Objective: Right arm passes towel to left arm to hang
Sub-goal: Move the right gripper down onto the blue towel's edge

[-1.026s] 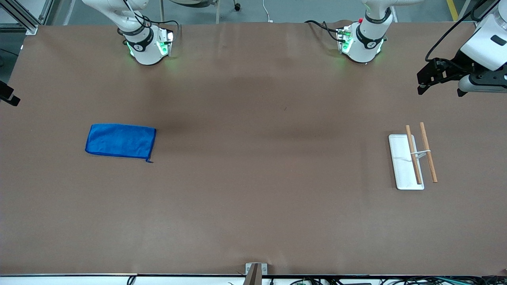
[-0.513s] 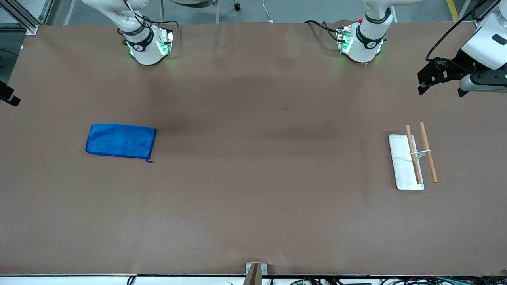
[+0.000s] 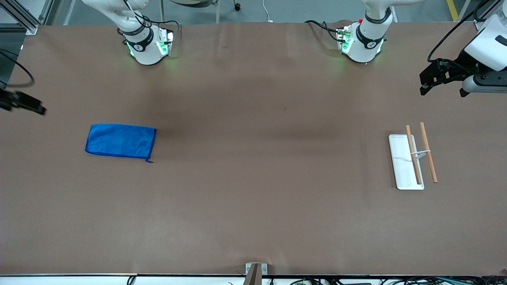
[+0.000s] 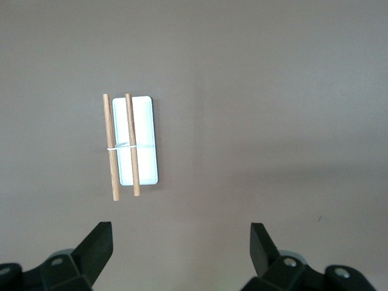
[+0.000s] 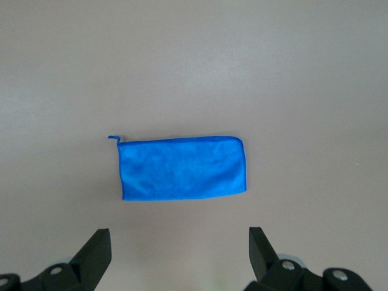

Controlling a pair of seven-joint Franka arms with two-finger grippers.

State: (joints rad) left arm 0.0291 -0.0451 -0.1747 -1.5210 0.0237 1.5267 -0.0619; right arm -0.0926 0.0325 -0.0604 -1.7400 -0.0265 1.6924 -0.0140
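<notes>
Towel [image 3: 120, 141] lies flat on the surface [image 3: 253, 206] toward the right arm's end, untouched, long axis running along the table from one arm's end toward the other, loop at the corner nearer the front camera. Right hand [image 5: 179, 257] hangs in the air over the table edge at that end, fingers wide, holding nothing; it is the nearer hand, and the towel's long axis lies along its spread. Rack [image 3: 412, 160] with 2 wooden rods sits toward the left arm's end. Left hand [image 4: 182, 254] waits above it, wide, empty.
</notes>
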